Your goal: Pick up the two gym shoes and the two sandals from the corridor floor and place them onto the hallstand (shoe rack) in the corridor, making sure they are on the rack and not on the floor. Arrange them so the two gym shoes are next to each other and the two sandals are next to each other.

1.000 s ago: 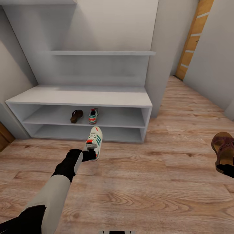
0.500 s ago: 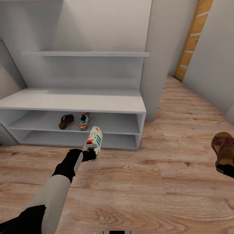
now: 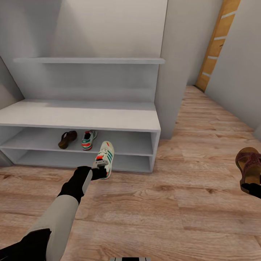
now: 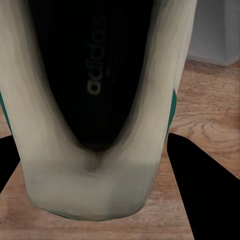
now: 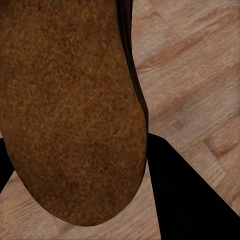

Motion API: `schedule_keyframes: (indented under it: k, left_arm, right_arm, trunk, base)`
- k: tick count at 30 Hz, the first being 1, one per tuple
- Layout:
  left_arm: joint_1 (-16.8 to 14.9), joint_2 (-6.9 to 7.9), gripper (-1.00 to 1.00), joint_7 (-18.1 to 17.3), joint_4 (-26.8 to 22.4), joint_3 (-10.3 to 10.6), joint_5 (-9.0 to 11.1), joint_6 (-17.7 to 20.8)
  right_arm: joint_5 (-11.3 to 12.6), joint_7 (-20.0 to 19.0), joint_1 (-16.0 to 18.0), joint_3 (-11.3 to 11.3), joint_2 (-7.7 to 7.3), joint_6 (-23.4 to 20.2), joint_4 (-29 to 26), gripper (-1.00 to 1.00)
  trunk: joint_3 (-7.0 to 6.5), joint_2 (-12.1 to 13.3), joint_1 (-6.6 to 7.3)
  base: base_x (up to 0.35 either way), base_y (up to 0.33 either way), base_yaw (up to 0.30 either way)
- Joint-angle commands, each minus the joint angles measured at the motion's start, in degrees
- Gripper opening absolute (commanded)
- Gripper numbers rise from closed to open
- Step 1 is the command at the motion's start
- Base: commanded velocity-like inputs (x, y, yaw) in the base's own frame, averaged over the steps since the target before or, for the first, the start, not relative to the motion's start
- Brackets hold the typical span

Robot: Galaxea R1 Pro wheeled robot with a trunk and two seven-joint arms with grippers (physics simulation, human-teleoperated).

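Note:
My left gripper [image 3: 100, 173] is shut on the heel of a white gym shoe [image 3: 104, 155] with green stripes, held above the corridor floor [image 3: 163, 210] in front of the hallstand [image 3: 83, 121]. The left wrist view looks into that gym shoe [image 4: 95, 100] between the dark fingers [image 4: 205, 195]. A second gym shoe [image 3: 88, 140] and a brown sandal [image 3: 67, 139] lie side by side on the rack's upper cubby tier. At the right edge my right gripper [image 3: 252, 189] is shut on the other sandal [image 3: 249, 168]; its tan footbed [image 5: 65, 110] shows close up in the right wrist view.
The hallstand has a slab shelf [image 3: 90, 60] above its bench top and a lower cubby tier [image 3: 83, 161]. A grey wall panel [image 3: 174, 69] stands right of it, and a wooden door frame [image 3: 217, 43] sits at the far right, with corridor floor running back between them.
The whole view has shifted, so the hallstand and its two shoes sit further left and lower in the picture. Both arms keep their shoes in the same place in the view.

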State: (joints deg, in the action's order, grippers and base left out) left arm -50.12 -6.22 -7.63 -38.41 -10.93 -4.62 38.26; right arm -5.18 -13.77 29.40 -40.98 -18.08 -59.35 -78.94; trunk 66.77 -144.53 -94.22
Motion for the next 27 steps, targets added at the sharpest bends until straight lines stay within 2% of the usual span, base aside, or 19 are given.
schedule_keyframes:
  k: [1,5,15,20,27]
  left_arm:
    - [0.0,-0.06,-1.00,-0.5,-0.1,-0.4,-0.5,0.3]
    - [0.0,0.05,-1.00,-0.5,-0.1,-0.6,-0.5,0.3]
    - [0.0,0.07,-1.00,-0.5,-0.1,-0.6,-0.5,0.3]
    - [0.0,0.13,-1.00,-0.5,-0.1,-0.6,-0.5,0.2]
    - [-0.1,0.16,-1.00,-0.5,-0.1,-0.6,-0.5,0.2]
  right_arm:
    - [-0.4,-0.5,0.0,-0.1,-0.01,-0.2,-0.1,-1.00]
    - [-0.5,-0.5,0.0,-0.1,-0.02,-0.2,-0.1,-1.00]
    - [-0.6,-0.4,0.0,-0.1,0.06,-0.2,-0.1,-1.00]
    - [-0.6,-0.4,0.0,-0.2,0.06,-0.2,-0.1,-1.00]
    - [-0.6,-0.4,0.0,-0.2,0.06,-0.2,-0.1,-1.00]
  trunk:
    - [0.05,0.0,0.01]
    - [0.05,0.0,0.01]
    - [0.05,0.0,0.01]
    - [0.05,0.0,0.01]
    - [0.05,0.0,0.01]
  base:
    - [0.009,-0.004,0.003]
    - [0.093,0.010,0.001]
    - [0.248,0.112,0.000]
    - [0.071,0.016,0.000]
    - [0.295,0.001,0.000]
